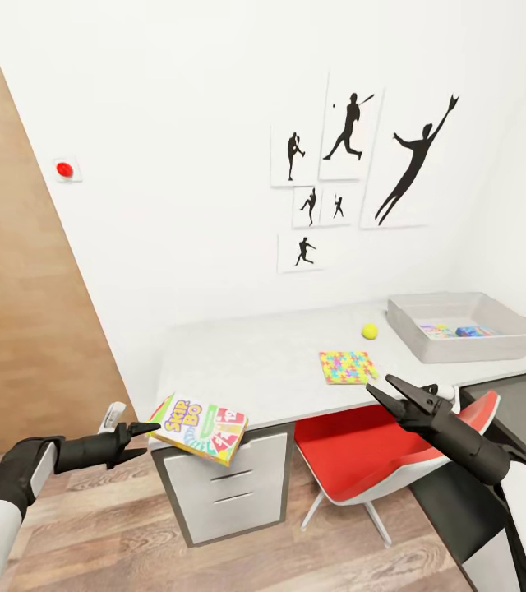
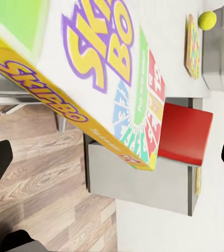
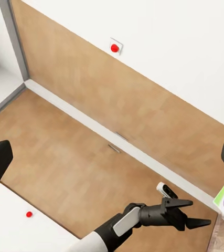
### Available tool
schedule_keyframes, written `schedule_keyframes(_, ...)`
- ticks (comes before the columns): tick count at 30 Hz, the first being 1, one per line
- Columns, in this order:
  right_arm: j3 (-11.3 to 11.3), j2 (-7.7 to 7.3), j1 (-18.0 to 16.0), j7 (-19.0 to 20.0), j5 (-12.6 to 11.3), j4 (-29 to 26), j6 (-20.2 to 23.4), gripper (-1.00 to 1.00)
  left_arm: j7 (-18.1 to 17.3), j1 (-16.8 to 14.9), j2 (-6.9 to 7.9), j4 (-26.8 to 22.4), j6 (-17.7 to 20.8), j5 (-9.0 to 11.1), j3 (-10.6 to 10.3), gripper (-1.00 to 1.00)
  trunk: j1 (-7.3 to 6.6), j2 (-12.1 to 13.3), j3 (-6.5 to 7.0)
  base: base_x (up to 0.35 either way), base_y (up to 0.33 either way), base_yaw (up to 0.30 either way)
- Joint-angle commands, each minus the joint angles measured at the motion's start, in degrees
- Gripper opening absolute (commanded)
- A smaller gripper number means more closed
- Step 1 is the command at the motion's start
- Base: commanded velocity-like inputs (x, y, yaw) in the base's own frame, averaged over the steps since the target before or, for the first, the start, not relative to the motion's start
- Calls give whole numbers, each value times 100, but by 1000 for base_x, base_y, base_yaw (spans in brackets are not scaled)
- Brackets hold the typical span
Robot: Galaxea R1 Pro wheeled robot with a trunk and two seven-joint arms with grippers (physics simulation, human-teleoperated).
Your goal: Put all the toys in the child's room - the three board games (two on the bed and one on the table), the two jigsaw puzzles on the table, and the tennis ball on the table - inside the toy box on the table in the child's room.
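At the table's [image 1: 271, 362] near-left corner, the left gripper [image 1: 146, 439] has its 2 fingers spread open beside the Skip-Bo box [image 1: 200, 427], which overhangs the edge unheld. The right gripper [image 1: 380, 391], open and empty, hovers near 1 jigsaw puzzle [image 1: 348, 367]; tennis ball [image 1: 370, 331] and toy box [image 1: 427, 345] lie beyond

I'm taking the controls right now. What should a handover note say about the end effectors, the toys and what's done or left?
Left end effector: open, right beside the Skip-Bo box, which overhangs the near left corner of the table; whether they touch is unclear.
Right end effector: open, empty, above the red chair.
One jigsaw puzzle and the tennis ball lie on the table.
Toy box, far right of the table, already holds some colourful flat items.
Left: Skip-Bo box, that puzzle and the ball still need boxing. Other games aren't identifiable here.
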Motion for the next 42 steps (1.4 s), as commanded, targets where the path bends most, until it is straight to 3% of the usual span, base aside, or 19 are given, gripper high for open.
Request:
schedule_keyframes(1, -7, 0, -5, 29, 18, 0, 20, 100, -14, -4, 1, 1, 49, 26, 12, 100, 23, -46, -25, 0, 0, 0)
schedule_keyframes(19, -14, -25, -5, 32, 8, 5, 20, 100, -46, -4, 4, 44, 62, 97, -13, 100, 418, -768, -348, 0, 0, 0)
schedule_keyframes(28, -22, -42, -5, 40, 8, 14, 20, 100, -476, -4, 1, 217, 40, 78, -27, 100, 616, -1129, -510, 0, 0, 0)
schedule_keyframes(42, -23, -44, -5, 41, 8, 18, 20, 100, -553, -4, 1, 229, 30, 75, -39, 100, 924, -1691, -761, 0, 0, 0)
